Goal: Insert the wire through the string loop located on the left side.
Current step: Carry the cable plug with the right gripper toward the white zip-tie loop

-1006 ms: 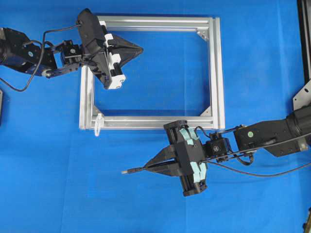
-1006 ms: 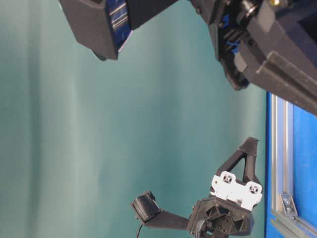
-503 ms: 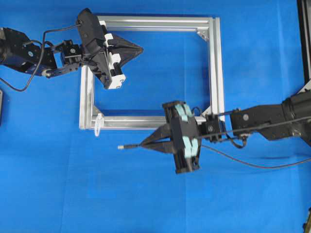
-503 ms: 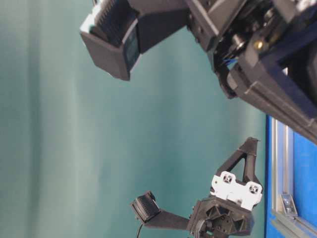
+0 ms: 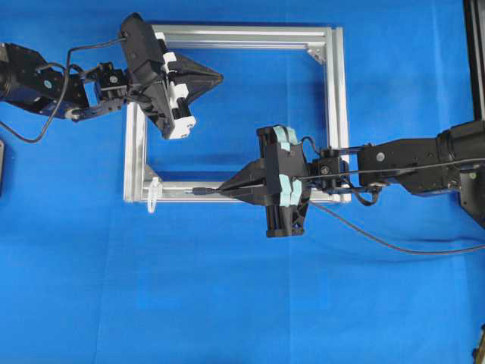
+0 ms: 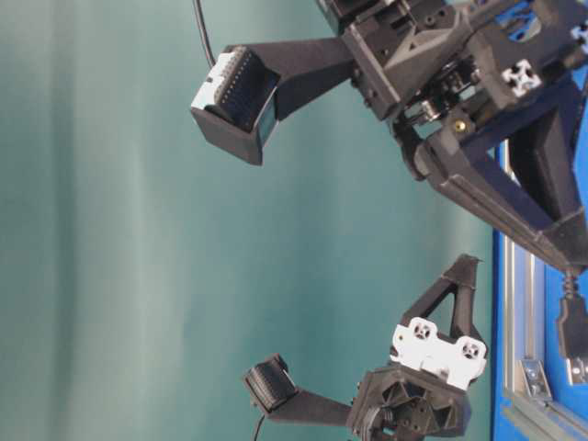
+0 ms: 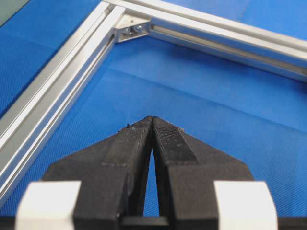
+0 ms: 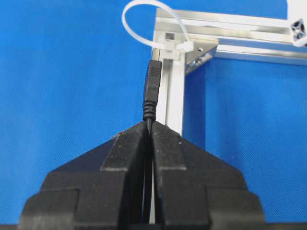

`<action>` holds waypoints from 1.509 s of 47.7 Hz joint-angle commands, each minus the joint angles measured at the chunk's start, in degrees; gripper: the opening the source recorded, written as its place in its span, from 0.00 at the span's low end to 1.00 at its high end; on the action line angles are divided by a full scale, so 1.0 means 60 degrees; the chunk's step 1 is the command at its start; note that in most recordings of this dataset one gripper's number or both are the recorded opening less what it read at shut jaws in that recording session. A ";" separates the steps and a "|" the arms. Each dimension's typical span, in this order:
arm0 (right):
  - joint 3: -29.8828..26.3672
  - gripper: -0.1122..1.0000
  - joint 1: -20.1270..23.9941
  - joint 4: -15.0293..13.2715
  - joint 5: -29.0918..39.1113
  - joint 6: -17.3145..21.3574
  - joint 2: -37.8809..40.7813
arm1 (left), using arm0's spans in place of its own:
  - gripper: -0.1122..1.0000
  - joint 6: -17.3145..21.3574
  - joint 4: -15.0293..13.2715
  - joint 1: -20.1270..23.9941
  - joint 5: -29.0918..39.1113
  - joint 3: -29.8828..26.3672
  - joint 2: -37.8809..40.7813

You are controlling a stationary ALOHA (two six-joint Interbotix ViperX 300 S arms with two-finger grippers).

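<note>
The wire (image 5: 200, 192) is a thin black cable ending in a small dark plug (image 8: 152, 88). My right gripper (image 5: 221, 191) is shut on the wire just behind the plug. The plug lies over the bottom rail of the silver frame (image 5: 337, 114) and points left toward the string loop (image 5: 154, 196). In the right wrist view the whitish string loop (image 8: 144, 19) stands just beyond the plug's tip and a little left of it, at the frame's corner. My left gripper (image 5: 219, 76) hovers shut and empty inside the frame's upper left area; its tips (image 7: 152, 118) meet over blue cloth.
The wire's slack (image 5: 364, 239) trails right across the blue cloth under the right arm. The frame's rails (image 7: 57, 81) run beside the left gripper. In the table-level view the plug (image 6: 571, 331) hangs just above the rail. Blue cloth lines the right edge.
The right gripper has carried the wire from the open cloth below the frame up and onto the bottom rail, bringing the plug closer to the string loop. The left arm has not moved.
</note>
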 commanded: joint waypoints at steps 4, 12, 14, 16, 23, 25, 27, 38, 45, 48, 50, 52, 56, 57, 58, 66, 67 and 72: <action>-0.0059 0.06 -0.0044 0.0000 -0.0059 0.0000 -0.0278 | 0.10 0.0015 0.0015 0.0015 -0.0059 -0.0073 -0.0308; -0.0059 0.06 -0.0059 0.0000 -0.0059 0.0000 -0.0278 | 0.10 0.0015 0.0015 0.0015 -0.0059 -0.0059 -0.0308; -0.0059 0.06 -0.0044 0.0000 -0.0059 0.0000 -0.0278 | 0.10 0.0015 0.0015 0.0015 -0.0059 -0.0059 -0.0308; -0.0073 0.06 -0.0044 0.0000 -0.0059 0.0000 -0.0264 | 0.10 0.0015 0.0015 0.0015 -0.0059 -0.0059 -0.0308; -0.0249 0.06 -0.0059 0.0000 -0.0059 0.0015 -0.0103 | 0.10 0.0015 0.0015 0.0015 -0.0059 -0.0059 -0.0308; -0.0322 0.06 -0.0059 0.0000 -0.0059 0.0015 -0.0029 | 0.10 0.0015 0.0015 0.0015 -0.0044 -0.0059 -0.0308; -0.0425 0.06 -0.0059 0.0000 -0.0059 0.0015 0.0059 | 0.10 0.0015 0.0015 0.0015 -0.0059 -0.0059 -0.0308; -0.1172 0.06 -0.0059 0.0000 -0.0015 0.0015 0.0718 | 0.10 0.0015 0.0015 0.0015 -0.0059 -0.0059 -0.0322; -0.1436 0.06 -0.0088 0.0000 -0.0015 0.0000 0.0938 | 0.10 0.0015 0.0015 0.0015 -0.0059 -0.0059 -0.0337; -0.1509 0.06 -0.0103 -0.0015 -0.0015 0.0015 0.0981 | 0.10 0.0015 0.0015 0.0015 -0.0044 -0.0059 -0.0337; -0.1553 0.06 -0.0103 0.0000 -0.0015 0.0000 0.1011 | 0.10 0.0015 0.0015 0.0015 -0.0044 -0.0059 -0.0337; -0.1597 0.06 -0.0103 0.0000 -0.0015 0.0000 0.1040 | 0.10 0.0015 0.0015 0.0015 -0.0059 -0.0044 -0.0337; -0.1655 0.06 -0.0103 0.0000 -0.0015 0.0000 0.1099 | 0.10 0.0015 0.0015 0.0015 -0.0059 -0.0029 -0.0352; -0.1655 0.06 -0.0103 0.0000 -0.0015 0.0000 0.1099 | 0.10 0.0015 0.0000 0.0015 -0.0059 -0.0015 -0.0352; -0.1641 0.06 -0.0103 0.0000 -0.0015 0.0000 0.1113 | 0.10 0.0015 0.0000 0.0015 -0.0059 -0.0015 -0.0366; -0.1626 0.06 -0.0103 0.0000 -0.0015 0.0000 0.1113 | 0.10 0.0015 0.0015 0.0015 -0.0059 0.0029 -0.0381; -0.1626 0.06 -0.0103 0.0000 -0.0015 0.0000 0.1113 | 0.10 0.0015 0.0015 0.0015 -0.0059 0.0044 -0.0381; -0.1641 0.06 -0.0103 0.0000 -0.0015 0.0000 0.1113 | 0.10 0.0015 0.0015 0.0015 -0.0059 0.0044 -0.0381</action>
